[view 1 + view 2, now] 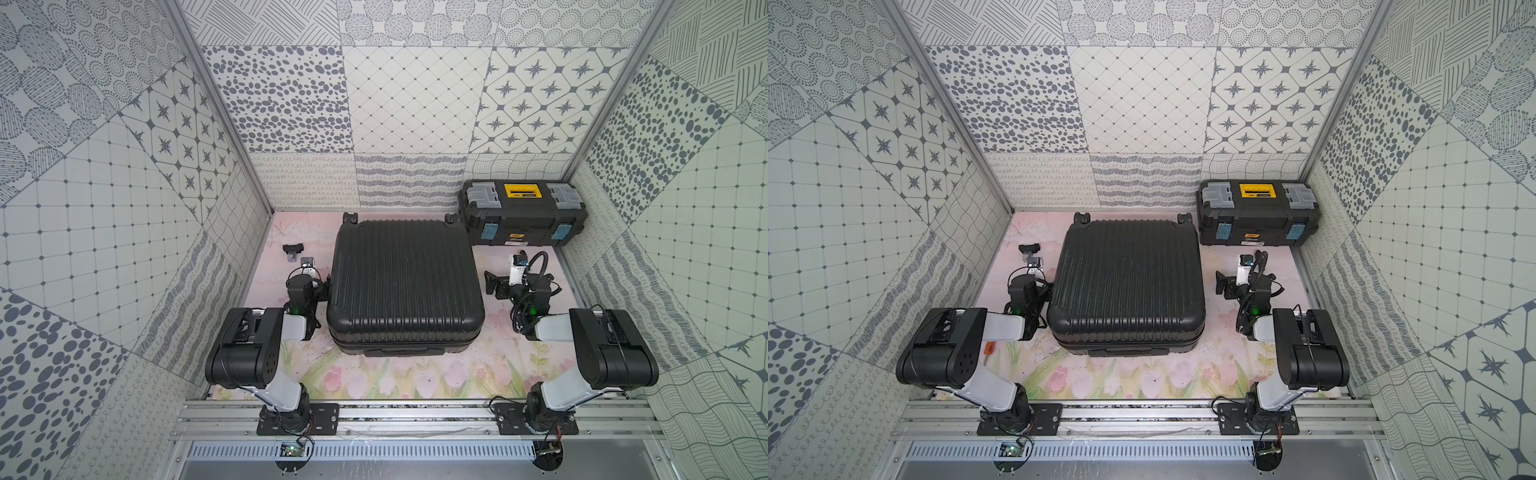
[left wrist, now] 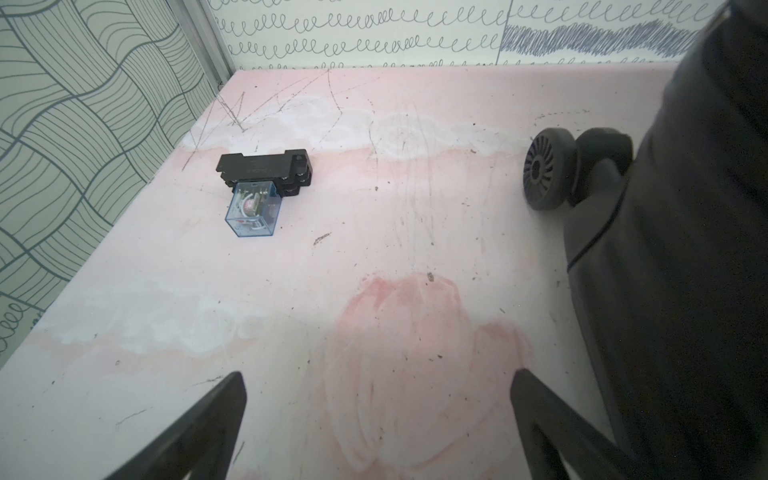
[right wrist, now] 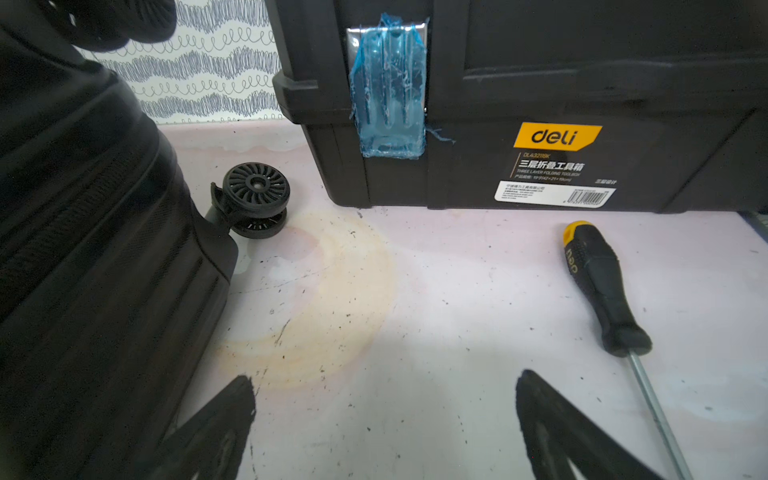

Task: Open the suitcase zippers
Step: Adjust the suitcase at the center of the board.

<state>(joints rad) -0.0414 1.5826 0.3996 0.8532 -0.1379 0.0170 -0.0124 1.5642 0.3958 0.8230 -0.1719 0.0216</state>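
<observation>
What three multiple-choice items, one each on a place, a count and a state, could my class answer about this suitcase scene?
1. Where does the toolbox stand? A at the near rail; B in the far right corner; C between the arms.
2. How many blue-filmed latches show on its front? A one; B two; C four.
3. How is the suitcase? A lying flat, shut; B lying open; C standing upright.
Key: 1B, it sits far back on the right; 2B, both top views show two; 3A, its ribbed side faces up, shells together.
</observation>
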